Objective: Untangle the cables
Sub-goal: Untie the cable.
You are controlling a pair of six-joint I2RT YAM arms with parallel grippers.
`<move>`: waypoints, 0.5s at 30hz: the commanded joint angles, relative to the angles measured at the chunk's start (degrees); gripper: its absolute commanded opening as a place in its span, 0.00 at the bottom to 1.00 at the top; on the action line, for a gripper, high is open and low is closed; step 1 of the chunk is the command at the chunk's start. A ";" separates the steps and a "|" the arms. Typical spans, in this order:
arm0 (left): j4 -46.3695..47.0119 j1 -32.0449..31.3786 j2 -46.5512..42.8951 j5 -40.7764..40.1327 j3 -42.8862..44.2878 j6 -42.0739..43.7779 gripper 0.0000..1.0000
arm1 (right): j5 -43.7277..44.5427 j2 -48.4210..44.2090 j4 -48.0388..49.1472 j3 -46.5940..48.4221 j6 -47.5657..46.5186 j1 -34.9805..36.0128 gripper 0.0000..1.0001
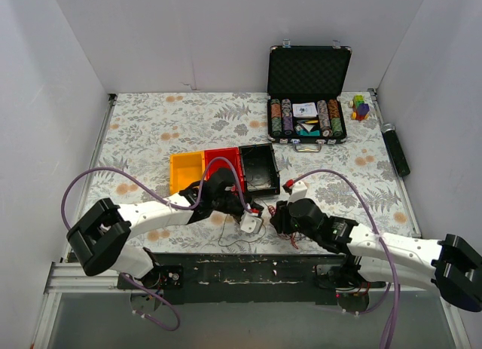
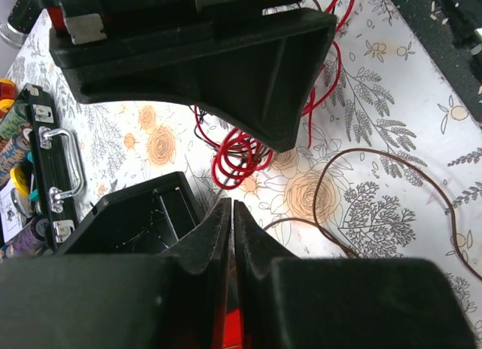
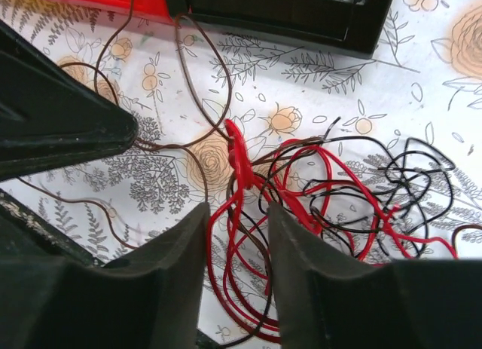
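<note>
Open chip case [image 1: 309, 70] at back; yellow bin [image 1: 184, 169], red bin [image 1: 223, 155], blk bin [image 1: 257, 165] mid-table.

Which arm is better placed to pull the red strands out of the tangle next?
Likely right: the right gripper stands open astride red strands of the cables, while the left gripper is shut.

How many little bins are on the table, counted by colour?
Yellow bin: 1
Red bin: 1
Black bin: 1
Total: 3
</note>
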 commanded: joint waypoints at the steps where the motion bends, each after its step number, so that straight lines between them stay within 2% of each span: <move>1: -1.43 -0.44 -2.27 1.32 0.01 -0.24 0.22 | -0.72 -0.58 2.96 0.51 -0.25 -0.37 0.37; 2: -1.34 -0.44 -1.83 1.15 0.00 0.20 0.33 | -0.81 -1.28 2.96 -0.01 0.01 -0.37 0.31; 6: 2.52 -0.44 -0.42 0.36 -0.08 -0.76 0.46 | -1.25 -3.66 2.96 -1.95 0.63 -0.37 0.25; 8: 3.84 -0.52 0.63 -0.08 0.27 -0.59 0.60 | -1.51 -4.28 2.69 -2.21 0.63 -0.37 0.24; 13: 6.40 -0.53 2.57 -1.75 1.41 -1.29 0.62 | -2.30 -4.54 1.81 -2.30 0.72 -0.37 0.21; 15: 6.31 -0.53 3.62 -1.76 1.76 -0.85 0.57 | -3.00 -4.72 1.73 -2.48 0.63 -0.37 0.19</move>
